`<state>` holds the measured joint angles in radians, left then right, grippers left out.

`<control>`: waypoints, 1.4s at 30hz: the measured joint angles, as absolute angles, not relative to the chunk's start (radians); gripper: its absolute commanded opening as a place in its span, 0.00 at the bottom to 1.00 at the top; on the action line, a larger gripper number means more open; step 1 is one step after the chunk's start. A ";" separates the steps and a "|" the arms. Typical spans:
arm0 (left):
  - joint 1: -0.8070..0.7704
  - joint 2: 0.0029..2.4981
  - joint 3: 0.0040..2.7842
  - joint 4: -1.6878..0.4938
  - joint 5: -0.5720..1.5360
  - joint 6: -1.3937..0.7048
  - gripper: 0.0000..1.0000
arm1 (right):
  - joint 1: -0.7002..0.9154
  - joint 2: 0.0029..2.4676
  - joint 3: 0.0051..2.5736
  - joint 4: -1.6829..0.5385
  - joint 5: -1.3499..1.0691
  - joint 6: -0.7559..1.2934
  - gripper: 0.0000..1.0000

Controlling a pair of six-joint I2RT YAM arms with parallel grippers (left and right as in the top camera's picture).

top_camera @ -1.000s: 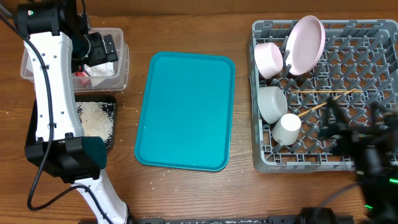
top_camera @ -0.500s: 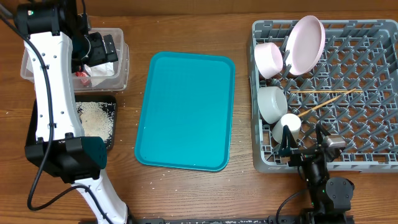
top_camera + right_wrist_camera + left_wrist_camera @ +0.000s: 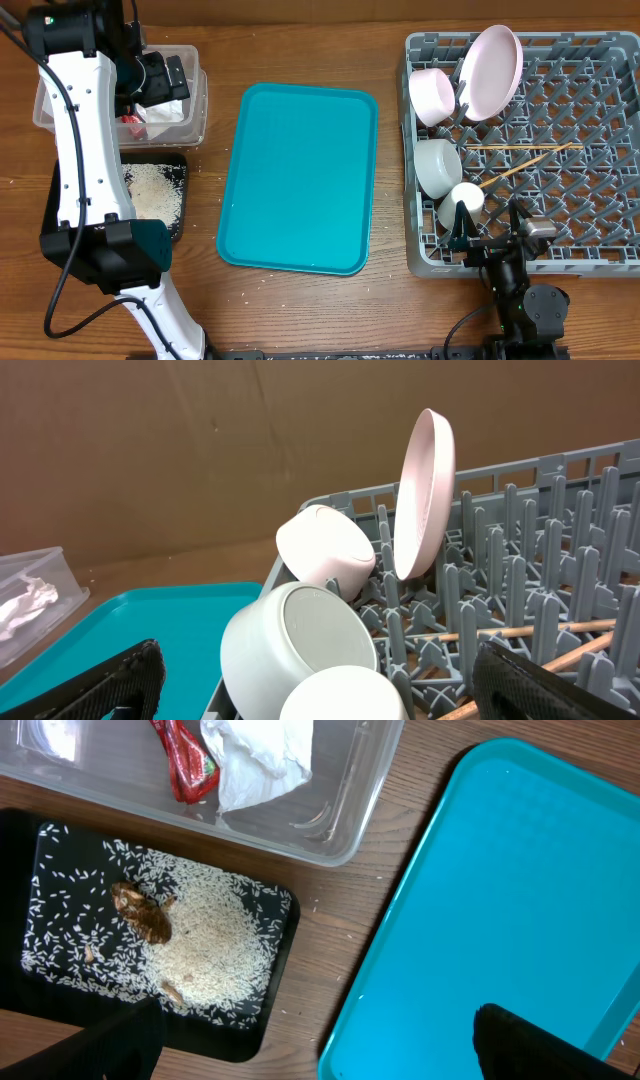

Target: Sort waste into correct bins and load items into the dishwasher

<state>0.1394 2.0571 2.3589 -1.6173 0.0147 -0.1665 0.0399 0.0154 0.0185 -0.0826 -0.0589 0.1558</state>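
The grey dishwasher rack (image 3: 590,130) holds a pink plate (image 3: 492,70), a pink bowl (image 3: 432,95), a white bowl (image 3: 436,165), a cup (image 3: 465,200) and chopsticks (image 3: 520,150). My right gripper (image 3: 490,225) hangs open and empty at the rack's front edge, facing the cup (image 3: 340,700) and white bowl (image 3: 300,645). The clear tub (image 3: 350,810) contains a red wrapper (image 3: 185,760) and a napkin (image 3: 260,755). Rice (image 3: 210,935) and a brown scrap (image 3: 140,910) lie in the black tray (image 3: 285,905). High above them my left gripper (image 3: 320,1055) is open and empty.
A bare teal serving tray (image 3: 300,180) lies in the middle of the wooden table, between the bins and the rack. A few rice grains are scattered on the wood near the black tray (image 3: 183,160). The left arm's white link crosses over the bins.
The right arm came down to its front edge near the cup, then held still. The left arm has not moved.
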 measured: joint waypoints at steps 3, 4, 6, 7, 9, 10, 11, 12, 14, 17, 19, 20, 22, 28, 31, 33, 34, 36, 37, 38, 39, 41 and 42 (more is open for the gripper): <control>0.139 2.057 2.359 -1.617 0.015 -0.167 1.00 | 0.040 0.015 0.019 -0.082 -0.059 0.156 1.00; 0.139 2.057 2.359 -1.617 0.015 -0.167 1.00 | 0.040 0.015 0.019 -0.082 -0.059 0.156 1.00; 0.139 2.057 2.359 -1.617 0.015 -0.167 1.00 | 0.040 0.015 0.019 -0.082 -0.059 0.155 1.00; 0.139 2.057 2.359 -1.617 0.015 -0.167 1.00 | 0.040 0.015 0.019 -0.082 -0.059 0.155 1.00; 0.139 2.057 2.359 -1.617 0.015 -0.167 1.00 | 0.040 0.015 0.019 -0.082 -0.059 0.156 1.00; 0.137 2.054 2.359 -1.617 0.014 -0.167 1.00 | 0.040 0.015 0.019 -0.083 -0.059 0.156 1.00; 0.132 2.046 2.357 -1.614 0.014 -0.167 1.00 | 0.040 0.015 0.019 -0.083 -0.059 0.156 1.00; 0.123 2.026 2.345 -1.604 0.014 -0.167 1.00 | 0.040 0.015 0.019 -0.082 -0.059 0.155 1.00; 0.072 1.906 2.259 -1.554 0.014 -0.167 1.00 | 0.040 0.015 0.019 -0.083 -0.060 0.155 1.00; -0.054 1.569 2.026 -1.457 0.005 -0.157 1.00 | 0.040 0.013 0.019 -0.083 -0.059 0.156 1.00; -0.051 1.279 1.777 -1.390 -0.020 -0.150 1.00 | 0.040 0.010 0.019 -0.083 -0.059 0.155 1.00; -0.042 1.191 1.697 -1.325 -0.019 -0.150 1.00 | 0.040 0.010 0.019 -0.084 -0.059 0.156 1.00; -0.026 1.019 1.491 -1.143 -0.002 -0.150 1.00 | 0.040 0.011 0.019 -0.083 -0.059 0.156 1.00; -0.018 0.463 0.700 -0.284 0.106 -0.127 1.00 | 0.040 0.011 0.019 -0.084 -0.059 0.156 1.00; -0.018 0.263 0.382 -0.038 0.136 -0.122 1.00 | 0.040 0.011 0.019 -0.083 -0.059 0.156 1.00; -0.018 0.203 0.274 -0.005 0.142 -0.121 1.00 | 0.040 0.011 0.019 -0.083 -0.059 0.156 1.00; -0.020 0.165 0.220 0.006 0.144 -0.121 1.00 | 0.040 0.011 0.019 -0.083 -0.059 0.156 1.00; -0.020 0.115 0.147 0.039 0.145 -0.120 1.00 | 0.040 0.011 0.019 -0.082 -0.059 0.156 1.00; -0.020 0.095 0.123 0.061 0.142 -0.120 1.00 | 0.040 0.011 0.019 -0.083 -0.059 0.156 1.00; -0.020 0.075 0.104 0.072 0.141 -0.120 1.00 | 0.040 0.011 0.019 -0.083 -0.059 0.156 1.00; -0.020 0.056 0.084 0.080 0.138 -0.120 1.00 | 0.040 0.011 0.019 -0.083 -0.059 0.156 1.00; -0.020 0.028 0.044 0.083 0.138 -0.117 1.00 | 0.040 0.011 0.019 -0.083 -0.059 0.156 1.00; -0.020 0.023 0.034 0.083 0.138 -0.116 1.00 | 0.040 0.011 0.019 -0.083 -0.059 0.156 1.00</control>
<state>-0.0196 0.0235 0.0338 0.0826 0.1383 -0.1158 0.0399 0.0109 0.0185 -0.0834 -0.0589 0.1558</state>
